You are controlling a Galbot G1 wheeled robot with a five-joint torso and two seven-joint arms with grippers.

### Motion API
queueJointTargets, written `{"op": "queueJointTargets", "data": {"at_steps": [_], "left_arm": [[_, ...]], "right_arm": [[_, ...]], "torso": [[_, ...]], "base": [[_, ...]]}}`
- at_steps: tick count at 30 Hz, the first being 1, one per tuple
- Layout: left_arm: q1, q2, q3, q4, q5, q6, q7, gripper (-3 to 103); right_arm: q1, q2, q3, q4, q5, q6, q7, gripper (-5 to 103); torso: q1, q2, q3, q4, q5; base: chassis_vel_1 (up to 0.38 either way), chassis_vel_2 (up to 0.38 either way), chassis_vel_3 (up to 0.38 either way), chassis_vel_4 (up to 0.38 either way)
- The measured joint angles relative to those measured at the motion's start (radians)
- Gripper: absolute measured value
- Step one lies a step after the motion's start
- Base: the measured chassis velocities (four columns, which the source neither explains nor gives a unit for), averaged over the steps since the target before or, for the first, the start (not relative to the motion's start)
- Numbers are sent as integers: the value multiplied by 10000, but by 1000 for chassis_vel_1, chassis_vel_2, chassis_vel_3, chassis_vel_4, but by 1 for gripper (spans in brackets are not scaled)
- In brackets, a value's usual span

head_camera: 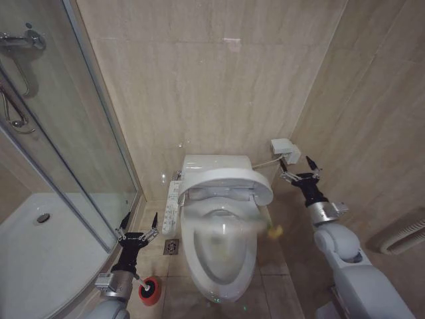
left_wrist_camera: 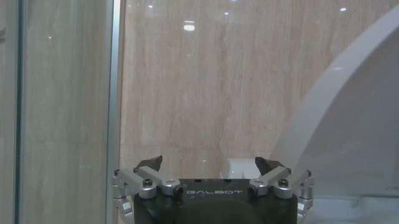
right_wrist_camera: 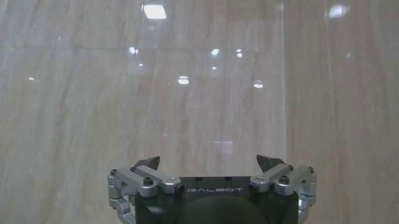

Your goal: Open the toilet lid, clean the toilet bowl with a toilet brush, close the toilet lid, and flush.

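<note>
I see the toilet lid (head_camera: 226, 181) half raised over the toilet bowl (head_camera: 219, 259), with my left pincer (head_camera: 138, 224) and right pincer (head_camera: 300, 169) both spread, empty, flanking the bowl, red holder (head_camera: 149, 290) left of it.

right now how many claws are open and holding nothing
2. The left claw hangs open beside the toilet bowl, above the red brush holder. The right claw is open near the wall on the bowl's other side.

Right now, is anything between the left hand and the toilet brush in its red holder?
Nothing visible: the left hand hangs open above the floor, and the toilet brush in its red holder sits just below it, beside the toilet bowl.
</note>
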Motion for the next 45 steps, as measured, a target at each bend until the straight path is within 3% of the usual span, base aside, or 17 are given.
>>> {"op": "queueJointTargets", "data": {"at_steps": [9, 24, 45], "left_arm": [[0, 0, 0, 0, 0, 0, -1, 100], [1, 0, 0, 0, 0, 0, -1, 100], [0, 0, 0, 0, 0, 0, -1, 100]], "right_arm": [[-26, 37, 4, 206, 181, -444, 501, 100], [-1458, 547, -230, 1581, 223, -1108, 1281, 100], [-3676, 1861, 320, 2892, -604, -989, 1194, 100]], "torso": [[2, 0, 0, 2, -1], [2, 0, 0, 1, -1], [1, 0, 1, 0, -1]], "base": [[0, 0, 0, 0], [0, 0, 0, 0], [0, 0, 0, 0]]}}
